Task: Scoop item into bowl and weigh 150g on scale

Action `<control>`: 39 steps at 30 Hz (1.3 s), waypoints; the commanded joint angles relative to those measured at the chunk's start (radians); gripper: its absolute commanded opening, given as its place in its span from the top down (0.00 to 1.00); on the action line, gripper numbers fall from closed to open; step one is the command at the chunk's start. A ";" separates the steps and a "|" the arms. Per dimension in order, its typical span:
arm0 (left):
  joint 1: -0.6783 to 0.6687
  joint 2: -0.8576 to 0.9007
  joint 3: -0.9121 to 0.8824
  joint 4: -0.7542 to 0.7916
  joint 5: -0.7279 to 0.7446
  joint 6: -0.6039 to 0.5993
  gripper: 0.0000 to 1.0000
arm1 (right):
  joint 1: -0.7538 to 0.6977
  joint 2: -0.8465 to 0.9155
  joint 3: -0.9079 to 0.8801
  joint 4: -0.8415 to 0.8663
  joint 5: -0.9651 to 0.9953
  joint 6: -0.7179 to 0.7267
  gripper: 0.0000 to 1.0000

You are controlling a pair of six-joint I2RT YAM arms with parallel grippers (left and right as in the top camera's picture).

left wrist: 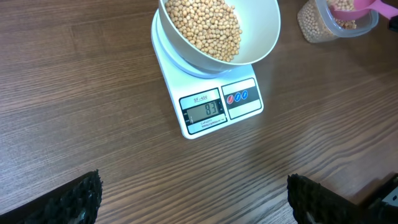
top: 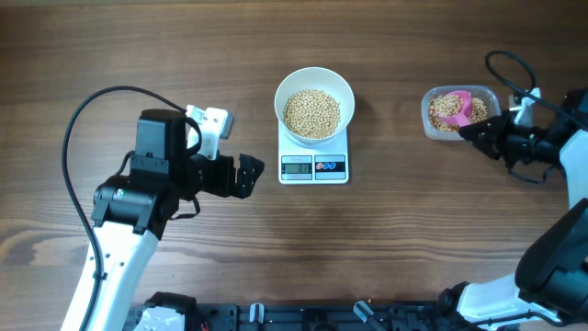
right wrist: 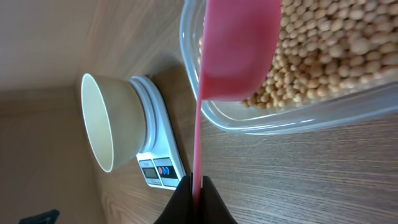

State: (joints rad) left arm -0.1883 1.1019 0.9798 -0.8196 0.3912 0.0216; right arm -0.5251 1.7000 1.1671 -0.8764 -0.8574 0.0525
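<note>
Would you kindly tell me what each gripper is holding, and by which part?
The right gripper pinches the pink plastic scoop by the end of its thin handle; the left gripper is open, empty.

Left arm (top: 106,267): white tubular link, black boxy joint housings. A thin black cable (top: 78,138) runs off it in an arc. Small white camera block (top: 209,119) at the wrist.

Left gripper (top: 250,175): black, with knobbly-textured finger pads (left wrist: 78,199).

Right arm (top: 551,250): white and black links, looped black cable (top: 508,66).

Right gripper (top: 470,131): matt black.
</note>
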 commanded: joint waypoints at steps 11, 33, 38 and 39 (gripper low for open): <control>0.005 0.005 0.002 0.000 0.012 0.000 0.00 | -0.137 0.011 -0.005 -0.058 -0.211 -0.080 0.96; 0.005 0.005 0.002 0.000 0.012 0.000 0.00 | -0.195 0.011 -0.005 -0.086 -0.440 -0.080 0.96; 0.005 0.005 0.002 0.000 0.012 0.000 0.00 | -0.195 0.011 -0.005 -0.094 -0.508 -0.122 0.96; 0.005 0.005 0.002 0.000 0.012 0.000 0.00 | -0.195 0.011 -0.005 -0.101 -0.520 -0.121 0.96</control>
State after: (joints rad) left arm -0.1883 1.1019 0.9798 -0.8196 0.3912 0.0212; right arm -0.7170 1.7000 1.1671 -0.9661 -1.2736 -0.0246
